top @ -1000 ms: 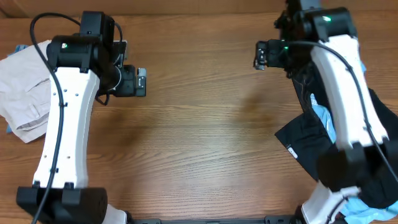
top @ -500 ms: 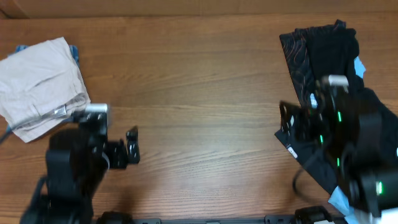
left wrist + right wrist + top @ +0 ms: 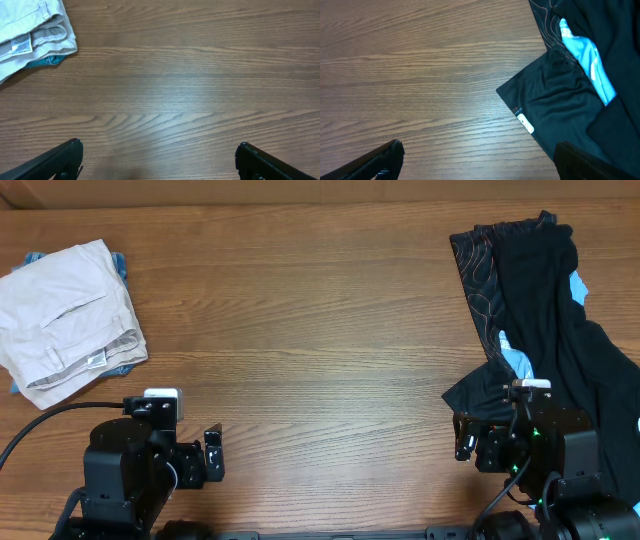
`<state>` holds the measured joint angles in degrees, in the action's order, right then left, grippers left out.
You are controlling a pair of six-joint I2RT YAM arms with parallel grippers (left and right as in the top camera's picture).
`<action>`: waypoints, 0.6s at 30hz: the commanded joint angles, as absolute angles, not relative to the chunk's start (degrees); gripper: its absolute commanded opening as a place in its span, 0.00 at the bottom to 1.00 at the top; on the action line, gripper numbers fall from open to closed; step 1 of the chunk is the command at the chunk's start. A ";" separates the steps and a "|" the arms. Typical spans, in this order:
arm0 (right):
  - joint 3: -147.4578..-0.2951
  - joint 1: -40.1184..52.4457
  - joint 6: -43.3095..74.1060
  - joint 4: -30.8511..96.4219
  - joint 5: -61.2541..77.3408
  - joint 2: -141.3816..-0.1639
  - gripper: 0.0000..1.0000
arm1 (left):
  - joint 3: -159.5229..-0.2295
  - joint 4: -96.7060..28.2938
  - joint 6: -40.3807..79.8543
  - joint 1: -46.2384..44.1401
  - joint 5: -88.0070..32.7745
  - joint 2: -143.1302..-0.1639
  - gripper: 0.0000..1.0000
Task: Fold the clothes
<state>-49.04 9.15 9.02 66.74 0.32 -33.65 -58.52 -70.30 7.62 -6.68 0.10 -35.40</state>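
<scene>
- While both arms sit at the near edge, the brown wood-grain desk (image 3: 320, 310) fills the overhead view, carrying cloth at both ends.
- Over on the right, a big heap of black garments (image 3: 560, 330) runs from the far edge down to the near edge, rumpled and unfolded.
- At the far left end lie the pale beige cotton shorts (image 3: 65, 310), folded into a compact bundle with the seamed edges stacked along the side nearest the arms; nothing is touching them.
- Now the left end effector (image 3: 213, 455), black, hovers high over the wood near the front, well apart from the shorts. On the left wrist camera its fingers stand spread wide at the frame's bottom corners (image 3: 159, 145), with only desk between them.
- Right end effector (image 3: 463, 438), same story: fingers wide apart (image 3: 478, 145), gripping nothing, just beside the heap's near corner.
- A black panel with thin curling line pattern (image 3: 478, 270) forms the heap's left strip.
- A sky-blue garment (image 3: 517, 360) peeks out through the black folds.
- A sliver of blue fabric (image 3: 47, 61) shows under the shorts' edge.
- A small white label (image 3: 525, 123) sits on the black corner lying flat on the wood.
</scene>
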 commanded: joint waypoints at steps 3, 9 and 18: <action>-48.93 9.30 9.23 66.37 -0.38 -33.28 1.00 | -58.06 -70.26 8.60 -6.79 0.62 -34.85 1.00; -48.40 9.19 9.23 66.96 -0.38 -31.90 1.00 | -58.06 -70.28 8.60 -6.79 0.62 -34.85 1.00; -38.06 6.63 8.80 59.22 -0.56 -18.04 1.00 | -58.06 -70.28 8.60 -6.79 0.62 -34.85 1.00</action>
